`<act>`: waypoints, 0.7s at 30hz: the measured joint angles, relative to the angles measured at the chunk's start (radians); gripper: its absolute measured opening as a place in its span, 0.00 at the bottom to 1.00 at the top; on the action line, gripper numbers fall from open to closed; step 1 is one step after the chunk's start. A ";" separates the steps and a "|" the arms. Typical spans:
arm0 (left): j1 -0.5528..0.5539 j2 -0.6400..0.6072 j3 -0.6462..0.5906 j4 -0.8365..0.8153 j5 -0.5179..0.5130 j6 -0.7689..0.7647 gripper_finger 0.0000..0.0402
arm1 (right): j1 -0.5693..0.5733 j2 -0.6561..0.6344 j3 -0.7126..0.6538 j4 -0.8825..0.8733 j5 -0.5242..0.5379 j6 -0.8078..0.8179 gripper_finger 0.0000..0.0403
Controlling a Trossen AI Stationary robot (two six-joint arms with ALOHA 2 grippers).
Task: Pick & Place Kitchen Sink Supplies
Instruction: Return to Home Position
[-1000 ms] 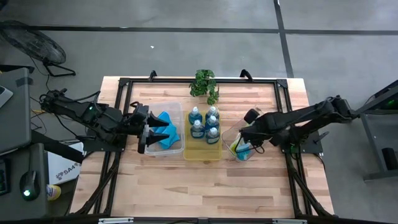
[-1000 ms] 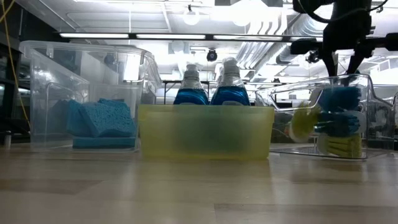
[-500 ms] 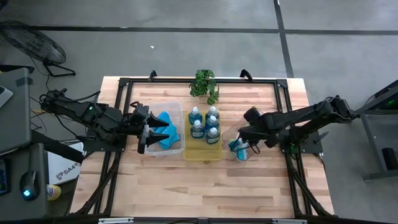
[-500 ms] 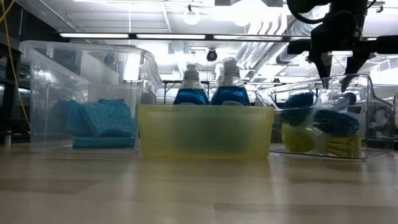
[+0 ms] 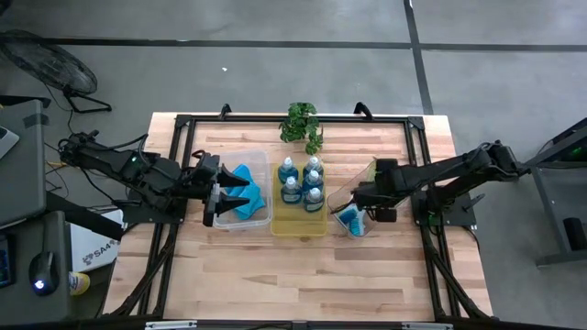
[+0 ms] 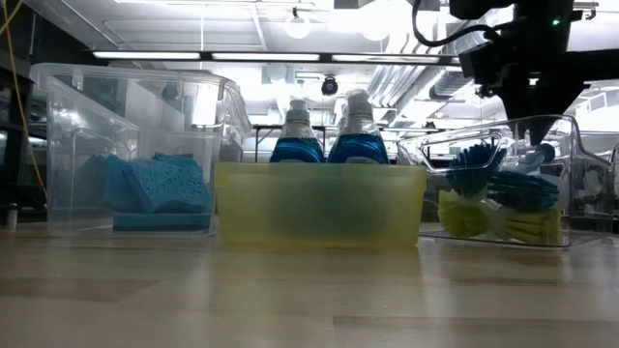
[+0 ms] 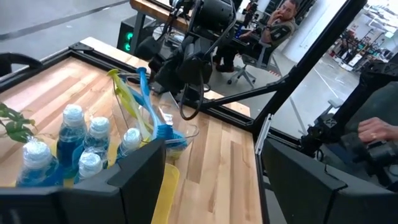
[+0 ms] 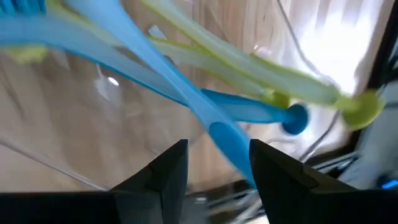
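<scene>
On my far left, the left gripper point(image 5: 215, 197) hangs at the outer edge of a clear bin point(image 6: 58, 145), fingers point(image 7: 140, 183) spread wide with nothing between them. Inside that bin lie the wavy blue sponges point(image 5: 246, 200), piled toward the side nearest the middle of the table point(image 5: 275, 275).

Just beside the bin is a yellow tray point(image 6: 319, 203). It holds five small bottles point(image 5: 290, 190) of blue soap with pale caps, upright in two rows. Behind the tray, at the table's far edge, stands a small green plant point(image 5: 303, 124), well apart from both arms.

Right of the tray is a second clear bin point(image 6: 580, 164). The brushes are in it: blue brushes point(image 6: 522, 188) and yellow-green brushes point(image 6: 462, 215), heads low against the bin floor, long handles crossing and leaning out over the rim.

The right gripper point(image 8: 217, 144) hangs over this bin, above the rim as the low camera sees it. Its two fingers are apart and grip nothing. From its wrist camera the crossed handles lie right in front of the fingers, a blue one nearest, and I cannot tell whether any touches them.

Beyond the table, the left wrist camera shows a seated person point(image 7: 283, 15) and the right arm's dark links.
</scene>
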 joint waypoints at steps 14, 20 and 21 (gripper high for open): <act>0.000 -0.053 0.000 0.012 -0.020 0.166 0.66 | 0.000 -0.157 0.000 0.117 -0.222 0.426 0.38; 0.000 -0.101 0.000 -0.013 -0.033 0.215 0.66 | 0.004 -0.339 0.000 0.288 -0.186 0.533 0.35; 0.000 -0.108 0.000 -0.022 -0.036 0.223 0.66 | 0.007 -0.371 0.000 0.322 -0.162 0.544 0.35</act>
